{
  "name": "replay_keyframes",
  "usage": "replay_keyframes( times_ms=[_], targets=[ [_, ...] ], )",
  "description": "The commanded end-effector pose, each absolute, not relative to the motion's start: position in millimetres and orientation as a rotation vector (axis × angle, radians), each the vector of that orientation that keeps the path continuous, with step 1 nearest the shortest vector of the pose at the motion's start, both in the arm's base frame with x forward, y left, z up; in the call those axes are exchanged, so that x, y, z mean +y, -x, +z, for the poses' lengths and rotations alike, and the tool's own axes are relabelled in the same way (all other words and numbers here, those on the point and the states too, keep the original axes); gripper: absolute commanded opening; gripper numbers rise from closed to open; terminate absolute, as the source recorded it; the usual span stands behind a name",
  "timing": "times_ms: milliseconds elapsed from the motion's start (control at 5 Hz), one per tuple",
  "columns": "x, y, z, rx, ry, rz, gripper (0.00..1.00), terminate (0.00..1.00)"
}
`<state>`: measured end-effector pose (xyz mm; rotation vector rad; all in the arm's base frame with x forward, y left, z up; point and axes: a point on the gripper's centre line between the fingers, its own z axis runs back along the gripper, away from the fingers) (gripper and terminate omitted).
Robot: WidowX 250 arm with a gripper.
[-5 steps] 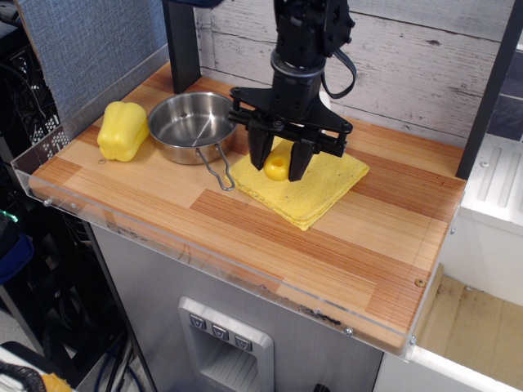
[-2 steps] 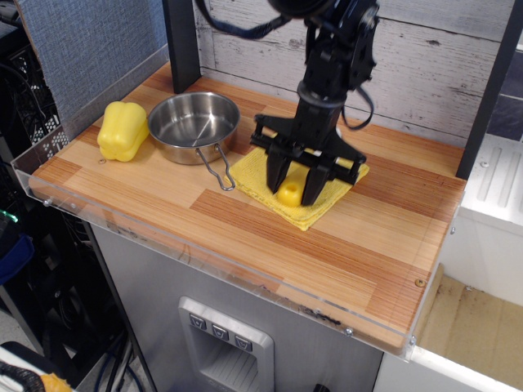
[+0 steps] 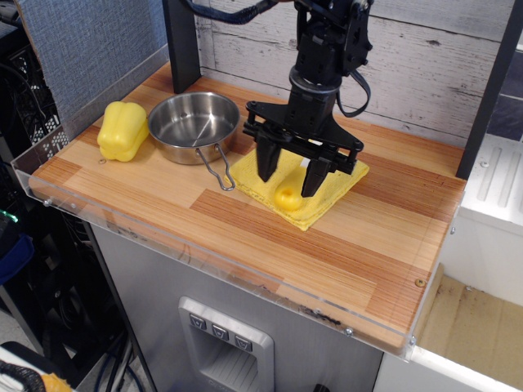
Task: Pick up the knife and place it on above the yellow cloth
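The knife [image 3: 288,197] lies on the yellow cloth [image 3: 331,194], its rounded yellow handle toward the cloth's front corner; the blade is mostly hidden behind my fingers. The cloth lies flat on the wooden table beside the steel pot. My gripper [image 3: 291,175] hovers just above the knife with its black fingers [image 3: 266,163] spread wide apart, holding nothing.
A steel pot [image 3: 194,124] with a wire handle stands left of the cloth. A yellow toy bell pepper [image 3: 122,130] sits at the far left. A dark post [image 3: 181,41] rises behind the pot. A clear plastic lip edges the table [image 3: 245,253].
My gripper carried the knife down to the cloth's front part, opened, and has risen slightly. The knife now rests on the cloth, free of the fingers.
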<state>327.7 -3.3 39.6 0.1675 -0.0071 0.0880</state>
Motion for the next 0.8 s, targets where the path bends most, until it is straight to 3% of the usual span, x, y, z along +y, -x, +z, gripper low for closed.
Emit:
replay_keyframes(
  times_ms=[0,400,600],
  targets=[
    [14.6,-333.9,77.9,-0.116,-0.143,0.119,1.0,0.0],
    [38.0,-340.1,118.4,-0.137,-0.035,0.128,1.0,0.0],
    [45.9,-342.6,121.3,-0.124,-0.03,0.092,1.0,0.0]
  ],
)
